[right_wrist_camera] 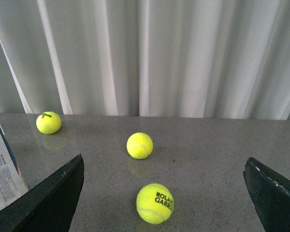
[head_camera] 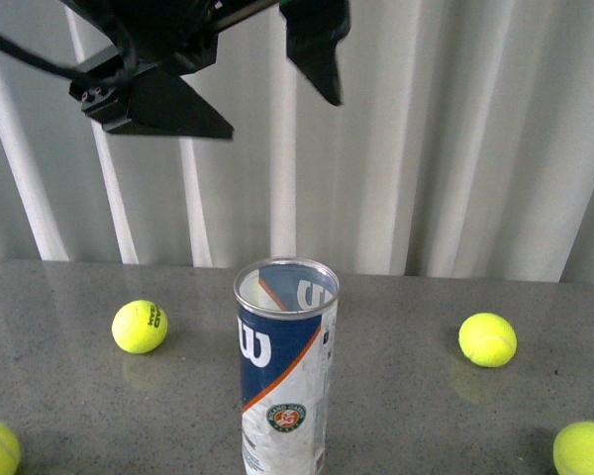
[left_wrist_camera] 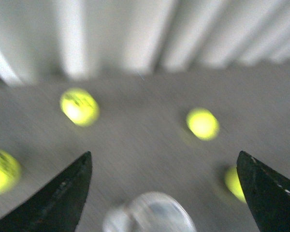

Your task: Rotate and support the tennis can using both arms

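Can: the tennis can [head_camera: 285, 371] stands up, bottom middle, top open, easy to reach.
Left gripper [head_camera: 243, 84]: upper left, wide open, holding nothing.
Right gripper [right_wrist_camera: 164, 198]: wide open, empty, can beside it.

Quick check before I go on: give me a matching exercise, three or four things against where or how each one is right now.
Things:
1. tennis can
2. left gripper
3. right gripper
4. ROLAND GARROS ball

States:
a. open, high above the can
b. upright on the table, open top
c. lying on the table between two black fingers
d. open, low over the table, the can at one side

Pairs: 1-b, 2-a, 3-d, 4-c
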### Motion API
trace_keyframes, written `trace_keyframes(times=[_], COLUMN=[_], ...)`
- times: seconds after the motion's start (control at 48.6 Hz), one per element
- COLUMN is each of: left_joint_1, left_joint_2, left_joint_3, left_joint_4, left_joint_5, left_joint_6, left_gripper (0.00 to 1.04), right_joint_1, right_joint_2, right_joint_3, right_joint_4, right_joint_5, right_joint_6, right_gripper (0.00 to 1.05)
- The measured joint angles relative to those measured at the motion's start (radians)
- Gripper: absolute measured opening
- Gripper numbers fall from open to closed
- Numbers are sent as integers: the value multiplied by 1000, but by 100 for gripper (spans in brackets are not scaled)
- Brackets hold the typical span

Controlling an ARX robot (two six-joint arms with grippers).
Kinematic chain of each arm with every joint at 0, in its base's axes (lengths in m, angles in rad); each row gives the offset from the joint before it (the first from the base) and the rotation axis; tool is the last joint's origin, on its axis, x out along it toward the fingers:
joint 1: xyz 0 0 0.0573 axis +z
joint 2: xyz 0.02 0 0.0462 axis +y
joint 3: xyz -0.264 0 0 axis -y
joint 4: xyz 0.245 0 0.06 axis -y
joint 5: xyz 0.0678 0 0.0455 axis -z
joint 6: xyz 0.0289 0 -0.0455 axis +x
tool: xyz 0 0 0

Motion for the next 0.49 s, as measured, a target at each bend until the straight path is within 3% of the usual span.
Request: trace_keyframes(times=[0.082, 0.123, 0.165, 0.247, 0.494], left_joint_1=[5, 27, 57, 97, 185], left_joint_2=[-92, -152, -211, -283, -441], left_joint_3=[-246, -379, -491, -616, -911], left_joint_4=[440, 615, 740, 834, 926], left_joint_5=[-322, -395, -397, -381, -282], left_joint_6=[124, 162, 184, 202, 217], left_gripper=[76, 67, 58, 45, 3], right_joint_1=[0, 0, 0, 0, 0], right_joint_2=[0, 0, 0, 0, 0], right_joint_3=[0, 0, 0, 0, 0], right_joint_4=[0, 0, 0, 0, 0], right_joint_5=[-2, 1, 1, 1, 0], right_joint_6=[0, 0, 0, 0, 0], right_gripper=[98, 98, 98, 98, 98])
